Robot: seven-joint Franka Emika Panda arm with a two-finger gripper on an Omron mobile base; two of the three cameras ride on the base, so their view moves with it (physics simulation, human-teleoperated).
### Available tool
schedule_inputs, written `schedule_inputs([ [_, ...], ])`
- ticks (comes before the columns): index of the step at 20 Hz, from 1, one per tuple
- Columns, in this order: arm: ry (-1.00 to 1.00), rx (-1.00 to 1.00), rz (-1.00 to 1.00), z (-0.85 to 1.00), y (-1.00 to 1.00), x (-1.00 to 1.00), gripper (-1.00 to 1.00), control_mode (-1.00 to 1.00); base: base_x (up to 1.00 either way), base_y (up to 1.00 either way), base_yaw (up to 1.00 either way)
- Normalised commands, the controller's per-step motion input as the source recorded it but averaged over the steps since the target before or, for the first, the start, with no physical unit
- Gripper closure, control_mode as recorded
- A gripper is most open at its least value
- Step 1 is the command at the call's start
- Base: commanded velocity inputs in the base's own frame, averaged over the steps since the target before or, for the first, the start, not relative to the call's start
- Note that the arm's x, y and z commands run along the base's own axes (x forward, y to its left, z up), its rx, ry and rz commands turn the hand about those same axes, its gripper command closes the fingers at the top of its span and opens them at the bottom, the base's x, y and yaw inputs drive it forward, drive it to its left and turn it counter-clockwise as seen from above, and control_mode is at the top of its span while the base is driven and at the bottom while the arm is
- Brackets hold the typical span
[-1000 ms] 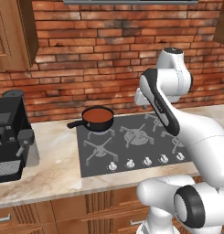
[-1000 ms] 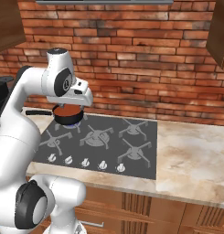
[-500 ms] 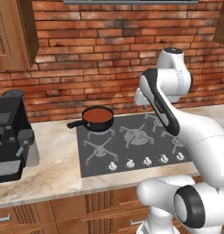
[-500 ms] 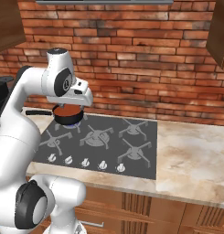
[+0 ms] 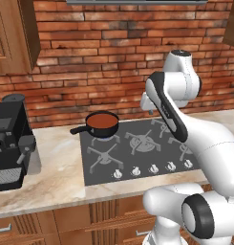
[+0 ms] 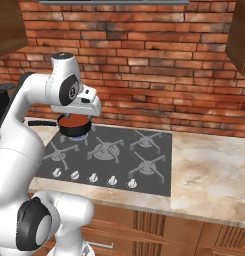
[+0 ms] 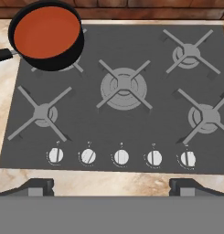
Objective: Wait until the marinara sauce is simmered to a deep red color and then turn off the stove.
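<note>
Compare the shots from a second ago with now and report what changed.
Nothing has visibly changed. The arm holds its pose above the stove, the tool stays open and empty, and the saucepan of marinara sauce sits on the same back burner.

Matt stove (image 7: 145, 119), polished marble counter (image 5: 51, 177)
</note>
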Motion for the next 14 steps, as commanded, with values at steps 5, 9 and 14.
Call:
schedule_inputs([
  [5,0.0,0.0,0.0,0.0,0.0,0.0,-1.0,-1.0,0.0,0.0,0.0],
  [9,0.0,0.0,0.0,0.0,0.0,0.0,-1.0,-1.0,0.0,0.0,0.0],
  [14,0.0,0.0,0.0,0.0,0.0,0.0,-1.0,-1.0,0.0,0.0,0.0],
])
